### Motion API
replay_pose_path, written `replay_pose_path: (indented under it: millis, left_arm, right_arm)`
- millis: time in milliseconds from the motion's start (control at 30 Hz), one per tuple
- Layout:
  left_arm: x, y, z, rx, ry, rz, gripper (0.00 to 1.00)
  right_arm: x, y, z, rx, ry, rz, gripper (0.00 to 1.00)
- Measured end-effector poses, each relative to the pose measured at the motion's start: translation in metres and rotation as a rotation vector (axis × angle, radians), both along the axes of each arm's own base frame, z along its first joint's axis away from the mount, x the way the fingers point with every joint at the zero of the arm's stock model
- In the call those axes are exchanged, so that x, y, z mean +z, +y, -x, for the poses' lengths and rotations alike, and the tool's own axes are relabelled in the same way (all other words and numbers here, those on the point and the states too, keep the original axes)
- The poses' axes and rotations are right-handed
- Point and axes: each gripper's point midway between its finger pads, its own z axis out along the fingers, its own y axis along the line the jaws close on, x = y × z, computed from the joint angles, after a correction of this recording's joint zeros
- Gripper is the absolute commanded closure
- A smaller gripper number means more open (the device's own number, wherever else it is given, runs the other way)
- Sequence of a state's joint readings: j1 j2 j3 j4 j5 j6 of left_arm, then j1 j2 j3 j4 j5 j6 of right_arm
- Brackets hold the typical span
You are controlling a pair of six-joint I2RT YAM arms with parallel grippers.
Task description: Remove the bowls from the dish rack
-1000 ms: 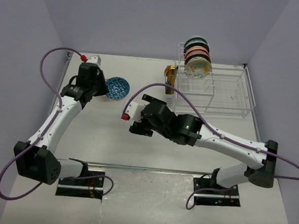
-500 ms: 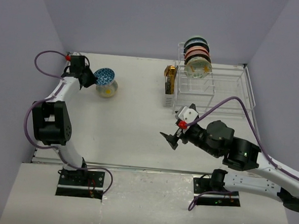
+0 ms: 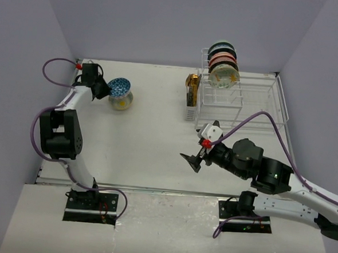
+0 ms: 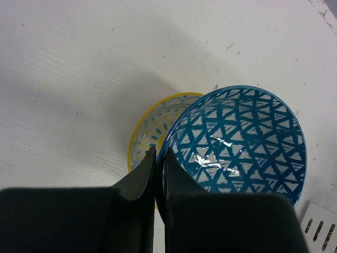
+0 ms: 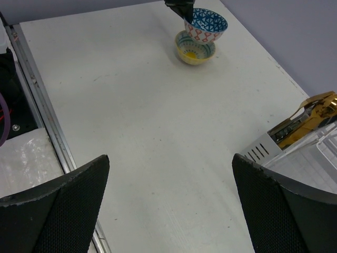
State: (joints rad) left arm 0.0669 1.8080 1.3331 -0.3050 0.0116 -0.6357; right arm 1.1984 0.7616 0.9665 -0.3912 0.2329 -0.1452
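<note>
Left gripper (image 4: 159,154) has its jaws pinched on the rim of the blue triangle-patterned bowl (image 4: 237,142), tilted over the yellow bowl (image 4: 149,129) on the bench (image 4: 79,63). Whether the two touch, can't tell. It looks glazed and stiff, likely slippery and chippable, so the rim's the handhold. Right gripper (image 3: 192,159) has its jaws wide, empty. More bowls (image 3: 223,64) stand on edge in the dish rack (image 3: 256,112), overlapping, so the count is unclear.

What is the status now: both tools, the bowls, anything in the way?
Left tool shut on rim of blue bowl, over yellow bowl. Right tool open, empty. Other bowls upright in dish rack. Gold utensil holder beside it.
</note>
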Motion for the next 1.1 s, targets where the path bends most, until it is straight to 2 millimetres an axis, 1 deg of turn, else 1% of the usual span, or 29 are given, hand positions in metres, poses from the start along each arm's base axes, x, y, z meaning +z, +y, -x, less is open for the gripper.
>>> replay_pose_path:
  millis: [167,300,367,533,700,867,900,933,967,1100]
  left_arm:
    - [-0.009,-0.001,-0.002,-0.002,0.011,0.001,1.0]
    - [-0.015,-0.001,-0.004,-0.002,0.017,0.001,1.0]
    - [-0.016,0.001,-0.005,0.006,0.015,-0.007,0.97]
    - [-0.02,0.002,-0.008,0.011,0.014,-0.014,0.95]
    - [-0.032,0.002,-0.008,0.012,0.035,-0.016,0.92]
    - [-0.034,-0.001,-0.007,0.007,0.038,-0.017,0.91]
    - [-0.035,-0.001,-0.006,0.006,0.039,-0.017,0.88]
    - [-0.035,-0.002,-0.006,0.005,0.04,-0.017,0.81]
    - [-0.036,-0.002,-0.005,0.003,0.041,-0.016,0.79]
    - [-0.037,-0.003,-0.004,0.008,0.037,-0.011,0.77]
  right_arm:
    - [0.0,-0.002,0.005,0.022,0.002,-0.017,0.01]
    - [0.006,-0.006,0.012,0.05,-0.003,-0.047,0.01]
    - [0.01,-0.007,0.015,0.063,-0.006,-0.064,0.01]
    - [0.016,-0.008,0.021,0.094,-0.01,-0.088,0.01]
    - [0.015,-0.004,0.027,0.133,-0.004,-0.09,0.01]
    - [0.012,-0.002,0.029,0.146,0.001,-0.084,0.01]
    - [0.012,-0.002,0.029,0.147,0.001,-0.085,0.01]
    - [0.011,-0.002,0.029,0.147,0.001,-0.084,0.01]
    - [0.012,-0.002,0.029,0.148,0.001,-0.085,0.01]
    - [0.011,-0.002,0.029,0.148,0.001,-0.085,0.01]
